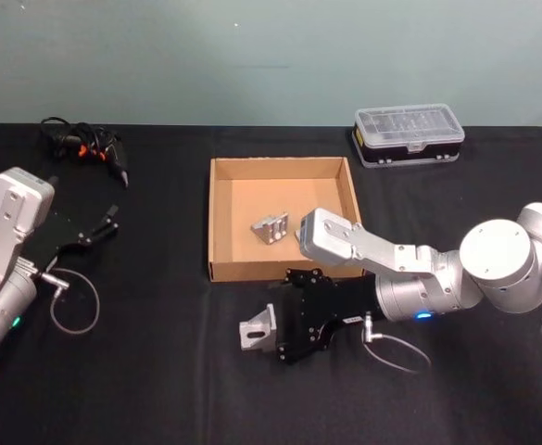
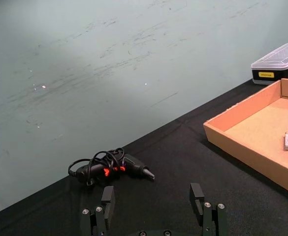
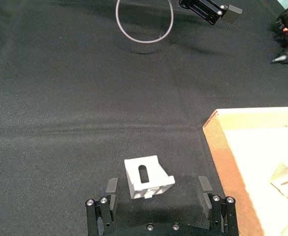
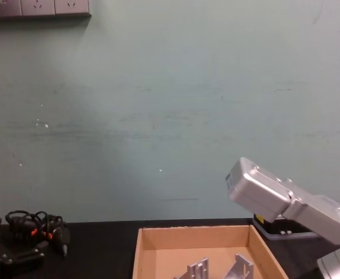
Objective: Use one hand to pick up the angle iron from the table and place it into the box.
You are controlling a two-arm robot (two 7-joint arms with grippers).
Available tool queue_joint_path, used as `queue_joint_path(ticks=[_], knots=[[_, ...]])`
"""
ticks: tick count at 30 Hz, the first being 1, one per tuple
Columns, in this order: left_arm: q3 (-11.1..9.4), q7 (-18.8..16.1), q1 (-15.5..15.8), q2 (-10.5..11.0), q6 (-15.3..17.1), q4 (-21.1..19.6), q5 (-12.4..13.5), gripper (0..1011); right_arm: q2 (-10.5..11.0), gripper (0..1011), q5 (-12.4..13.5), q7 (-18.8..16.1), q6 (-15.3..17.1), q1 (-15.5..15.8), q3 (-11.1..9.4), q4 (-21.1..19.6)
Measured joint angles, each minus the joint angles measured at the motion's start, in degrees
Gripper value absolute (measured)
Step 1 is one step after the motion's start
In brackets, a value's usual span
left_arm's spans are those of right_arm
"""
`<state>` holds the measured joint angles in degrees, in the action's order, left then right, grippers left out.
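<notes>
- In the head view, the angle iron [image 1: 258, 327] lies on the table [image 1: 159, 389] at 6 o'clock from the box [image 1: 217, 222], near its front wall but outside it.
- My right gripper [image 1: 276, 332] reaches in from 3 o'clock and sits low at the angle iron.
- The head view leaves the grasp unclear. The right wrist view shows the jaws wide open, with the angle iron [image 3: 147, 177] between them and neither finger [image 3: 111, 191] touching it.
- Inside the box, the head view shows one loose bracket [image 1: 271, 228], and my right arm hides the floor beside it. The chest view shows a second bracket [image 4: 239, 268] at its 3 o'clock.
- My left gripper [image 1: 108, 221] sits at 9 o'clock, well apart from the box. Its wrist view shows the jaws open and empty.
- A black corded tool [image 1: 90, 148] lies at 10 o'clock from the box, and a clear-lidded case [image 1: 408, 134] at 2 o'clock.
</notes>
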<state>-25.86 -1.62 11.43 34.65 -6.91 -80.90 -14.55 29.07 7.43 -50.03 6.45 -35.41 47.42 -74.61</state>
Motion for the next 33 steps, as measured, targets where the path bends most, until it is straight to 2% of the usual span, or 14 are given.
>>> queue_joint_path(ticks=[25, 29, 33], knots=[[0.0, 0.0, 0.0, 0.0, 0.0, 0.0, 0.0, 1000, -1.0, 1004, 0.5, 0.2, -0.4, -0.6, 1.2, 0.9], [0.0, 0.0, 0.0, 0.0, 0.0, 0.0, 0.0, 1000, -1.0, 958, 0.5, 0.2, -0.3, -0.7, 1.4, 0.9], [0.0, 0.0, 0.0, 0.0, 0.0, 0.0, 0.0, 1000, -1.0, 870, 0.5, 0.2, 0.0, -0.7, 1.5, 0.8]])
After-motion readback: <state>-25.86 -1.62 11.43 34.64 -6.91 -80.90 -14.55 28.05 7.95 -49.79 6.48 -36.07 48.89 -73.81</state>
